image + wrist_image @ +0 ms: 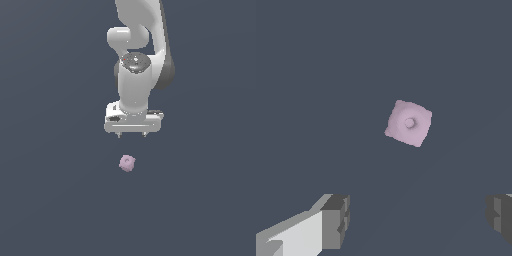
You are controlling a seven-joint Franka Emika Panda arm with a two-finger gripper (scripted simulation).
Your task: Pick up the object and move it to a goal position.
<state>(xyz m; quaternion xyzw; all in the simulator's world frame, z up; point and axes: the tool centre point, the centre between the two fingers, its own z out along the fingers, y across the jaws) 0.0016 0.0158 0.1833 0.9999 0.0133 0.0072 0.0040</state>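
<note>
The object is a tiny pale pink-lilac lumpy blob with a small dimple on top, lying alone on the dark grey surface. My white gripper hangs above it, a little toward the exterior view's right, with a clear gap between them. Its two short fingertips are spread wide and hold nothing. In the wrist view the object lies ahead of the gripper, outside the space between the fingers, which stand far apart.
The dark grey surface stretches flat on every side of the object. The white arm rises behind the gripper toward the top of the exterior view.
</note>
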